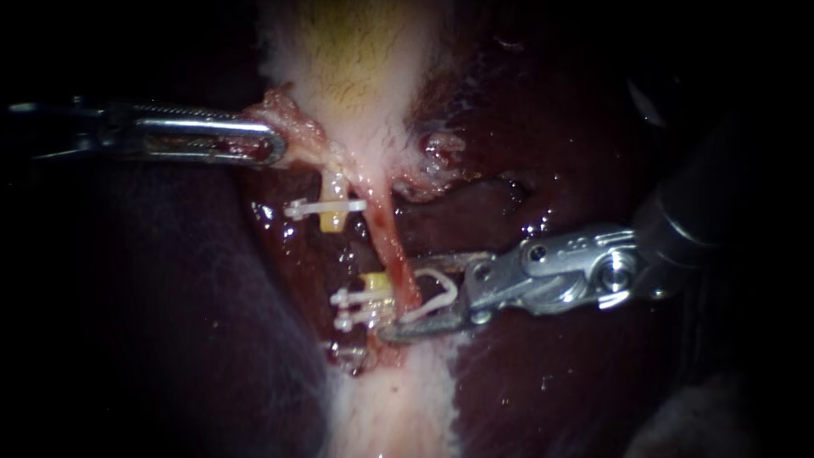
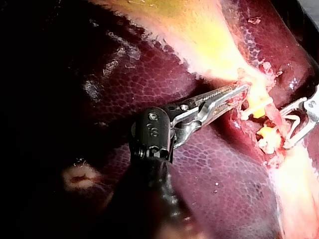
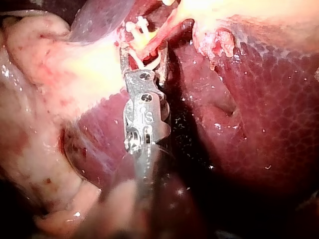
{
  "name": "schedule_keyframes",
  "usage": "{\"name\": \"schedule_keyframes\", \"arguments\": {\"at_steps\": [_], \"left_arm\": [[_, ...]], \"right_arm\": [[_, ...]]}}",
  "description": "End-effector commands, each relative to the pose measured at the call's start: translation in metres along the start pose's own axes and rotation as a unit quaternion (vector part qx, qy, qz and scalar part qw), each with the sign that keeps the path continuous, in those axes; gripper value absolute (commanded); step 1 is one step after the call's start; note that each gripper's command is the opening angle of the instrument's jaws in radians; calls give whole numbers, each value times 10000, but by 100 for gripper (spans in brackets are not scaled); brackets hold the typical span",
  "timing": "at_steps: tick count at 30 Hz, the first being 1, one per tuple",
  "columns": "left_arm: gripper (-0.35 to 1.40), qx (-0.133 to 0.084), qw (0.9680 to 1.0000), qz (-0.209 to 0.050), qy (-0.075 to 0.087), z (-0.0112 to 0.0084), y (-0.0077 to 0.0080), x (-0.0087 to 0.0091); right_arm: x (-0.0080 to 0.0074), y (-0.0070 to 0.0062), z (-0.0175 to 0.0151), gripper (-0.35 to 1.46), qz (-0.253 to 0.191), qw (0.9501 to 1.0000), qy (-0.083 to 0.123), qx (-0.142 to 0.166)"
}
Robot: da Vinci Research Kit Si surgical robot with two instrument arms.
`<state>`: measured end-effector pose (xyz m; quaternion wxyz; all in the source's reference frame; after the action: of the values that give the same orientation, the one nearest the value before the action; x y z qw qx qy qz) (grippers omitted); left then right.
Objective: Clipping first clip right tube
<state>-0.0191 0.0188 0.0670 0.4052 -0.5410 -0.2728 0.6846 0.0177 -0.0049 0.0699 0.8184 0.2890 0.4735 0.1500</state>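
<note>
The jaws of the right instrument (image 1: 400,297) hold a white clip (image 1: 437,293), not yet squeezed shut, at the right tube (image 1: 388,233) (the left tube (image 1: 332,224) carries clips (image 1: 315,208)), while the left instrument (image 1: 275,146) clenches pale tissue (image 1: 295,127).

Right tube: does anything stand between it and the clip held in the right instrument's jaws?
Nothing visible does. The open clip in the right instrument lies against the right tube; the clips on the left tube sit beyond it.
</note>
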Motion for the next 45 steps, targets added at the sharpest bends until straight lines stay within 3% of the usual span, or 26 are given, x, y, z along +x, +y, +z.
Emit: {"name": "schedule_keyframes", "arguments": {"at_steps": [1, 12, 22, 29, 45], "left_arm": [[-35, 0, 10000, 0, 0, 0, 0, 0], [-35, 1, 10000, -1, 0, 0, 2, 0], [-35, -3, 10000, 0, -1, 0, 1, 0], [-35, -3, 10000, 0, -1, 0, 0, 0], [-35, -7, 10000, 2, -3, -1, -2, 0]], "right_arm": [[0, -1, 2, 50, 26, 10000, 43, 29], [5, -7, 1, 50, 97, 9982, 370, 457], [25, -34, -5, 49, 69, 9926, 730, 971], [30, -48, -4, 49, 64, 9907, 799, 1097], [23, -53, -2, 45, 160, 9898, 781, 1177]]}}
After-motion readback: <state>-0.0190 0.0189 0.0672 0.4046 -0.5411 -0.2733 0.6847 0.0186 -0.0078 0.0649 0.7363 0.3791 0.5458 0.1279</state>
